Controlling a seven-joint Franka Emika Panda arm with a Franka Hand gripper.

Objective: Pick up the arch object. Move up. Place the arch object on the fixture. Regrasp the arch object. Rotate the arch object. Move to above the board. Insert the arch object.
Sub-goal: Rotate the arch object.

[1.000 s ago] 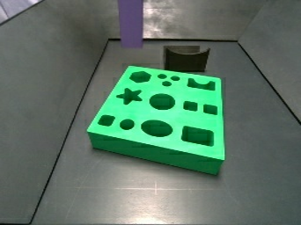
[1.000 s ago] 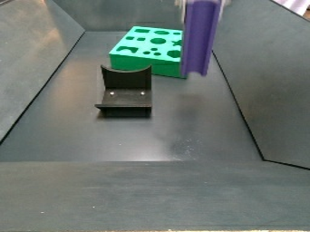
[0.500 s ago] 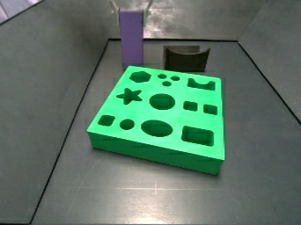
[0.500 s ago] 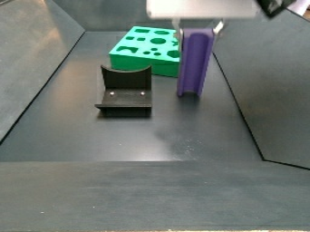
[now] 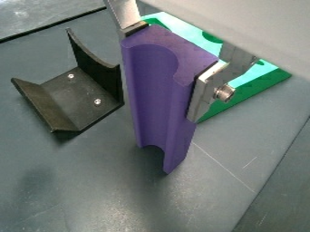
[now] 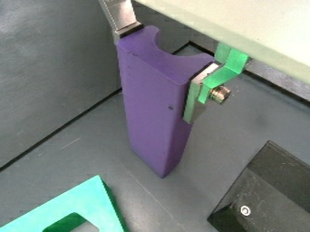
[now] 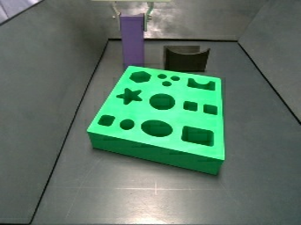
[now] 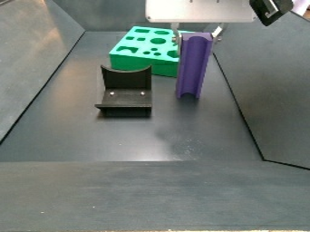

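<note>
Lowered since a second ago, the arch object (image 8: pixel 193 65) stands upright on the floor (image 8: pixel 158 127), right of the fixture (image 8: pixel 125 91). End effector (image 5: pixel 169 56) fingers clamp its top, near the board (image 7: pixel 159 114).

light: even, soft | shadows: faint | focus: sharp | glare: slight floor sheen

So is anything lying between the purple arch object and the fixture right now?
No. In a side view the floor between the upright arch object and the fixture is bare. The end effector has its fingers on either side of the arch's top.
</note>
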